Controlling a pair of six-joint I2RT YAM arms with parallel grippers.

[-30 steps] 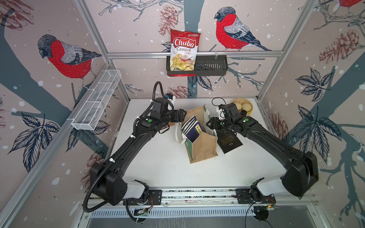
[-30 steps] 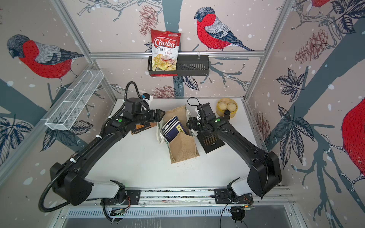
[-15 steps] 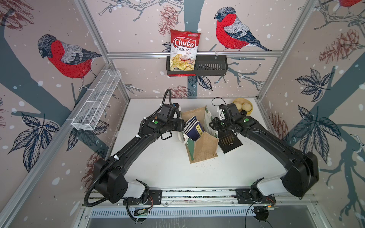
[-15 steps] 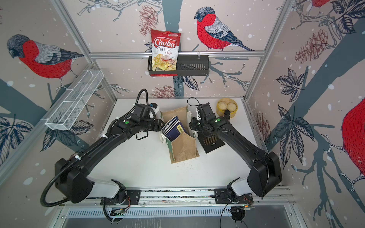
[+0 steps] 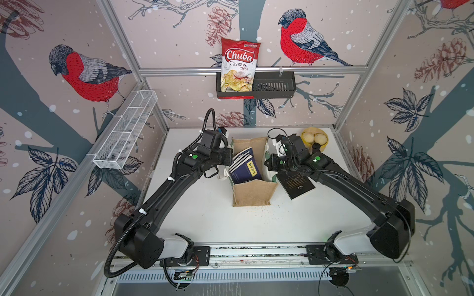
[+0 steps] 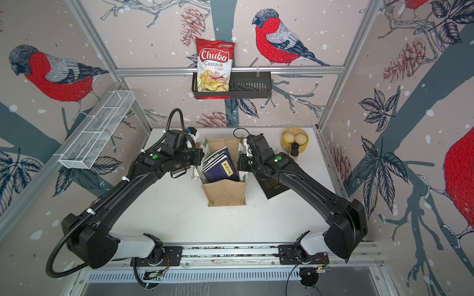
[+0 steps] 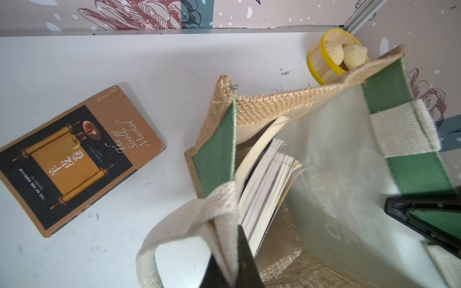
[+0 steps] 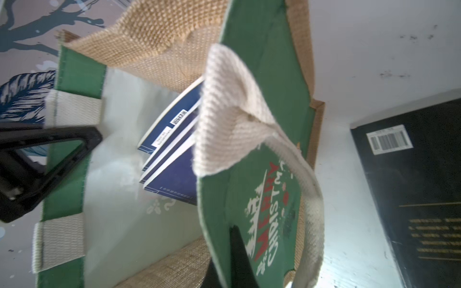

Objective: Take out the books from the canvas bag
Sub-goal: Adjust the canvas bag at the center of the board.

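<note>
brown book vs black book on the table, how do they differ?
Brown book lies front cover up, scroll picture showing; black book lies back cover up, barcode showing. Brown book sits left of the canvas bag, black book right of it. Both lie flat on the table, outside the bag.

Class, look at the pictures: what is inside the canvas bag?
Several navy books stand tilted inside the canvas bag, cream page edges showing. Whatever lies beneath or between them is covered.

tan and green canvas bag, navy books
</note>
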